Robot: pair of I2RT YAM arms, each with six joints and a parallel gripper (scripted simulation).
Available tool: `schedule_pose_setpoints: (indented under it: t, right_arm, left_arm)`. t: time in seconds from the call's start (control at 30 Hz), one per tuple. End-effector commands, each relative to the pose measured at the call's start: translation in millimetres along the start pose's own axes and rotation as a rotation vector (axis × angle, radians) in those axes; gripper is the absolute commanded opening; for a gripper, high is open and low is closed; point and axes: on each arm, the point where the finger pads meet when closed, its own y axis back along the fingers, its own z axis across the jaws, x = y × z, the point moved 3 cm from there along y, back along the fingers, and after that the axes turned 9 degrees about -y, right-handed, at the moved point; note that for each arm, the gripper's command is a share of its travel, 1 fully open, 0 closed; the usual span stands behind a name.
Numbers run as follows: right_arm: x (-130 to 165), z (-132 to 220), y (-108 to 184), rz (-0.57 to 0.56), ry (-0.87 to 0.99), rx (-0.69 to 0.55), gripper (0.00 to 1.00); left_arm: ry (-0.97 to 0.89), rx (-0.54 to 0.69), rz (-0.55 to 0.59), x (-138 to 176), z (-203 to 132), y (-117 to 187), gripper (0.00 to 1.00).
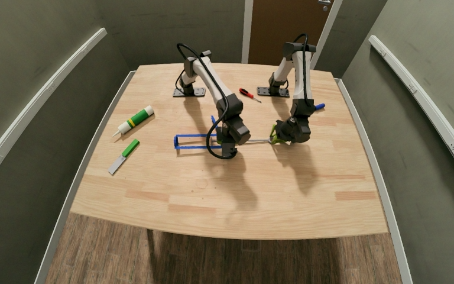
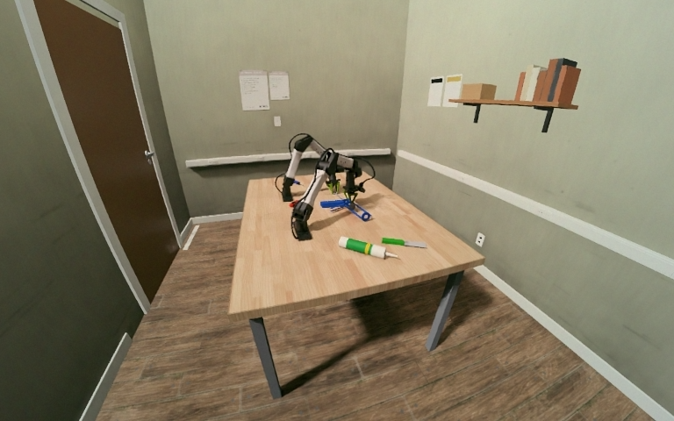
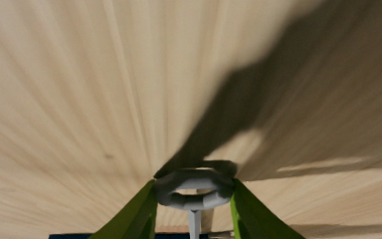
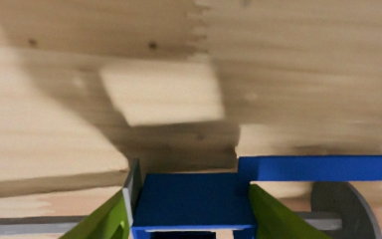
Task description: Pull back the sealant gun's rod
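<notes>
Sealant gun point(image 1: 176, 142) point(image 2: 333, 203) point(image 4: 194, 199) lies on the table point(image 1: 234, 214) point(image 2: 278, 277), front toward nine o'clock from above; our right gripper point(image 1: 219, 138) point(image 2: 350, 196) point(image 4: 190, 194) clamps its body and thumb plate point(image 4: 132, 191), while our left point(image 1: 271, 140) point(image 2: 334, 189) point(image 3: 194, 191) grips the ring point(image 1: 270, 139) point(image 3: 171, 200) at the rod's point(image 1: 256, 140) point(image 3: 194, 224) point(image 4: 45, 225) three-o'clock end.

Sealant gun point(image 1: 194, 147) point(image 2: 333, 203) point(image 3: 70, 236) point(image 4: 194, 199) partly hidden from above
</notes>
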Motion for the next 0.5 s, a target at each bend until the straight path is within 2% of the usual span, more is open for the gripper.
schedule_pose_setpoints:
  t: [0.0, 0.07, 0.47]
  right_arm:
    - [1, -38, -20, 0.034, -0.044, 0.172, 0.52]
    - [-1, -36, -8, 0.012, -0.038, 0.148, 0.52]
    - [1, -25, -6, 0.006, -0.022, 0.093, 0.52]
  left_arm:
    - [0.021, -0.012, -0.035, -33, 2, 14, 0.32]
    - [0.009, -0.009, 0.021, -33, 4, 17, 0.32]
    - [-0.001, 0.009, 0.016, -30, 2, 23, 0.32]
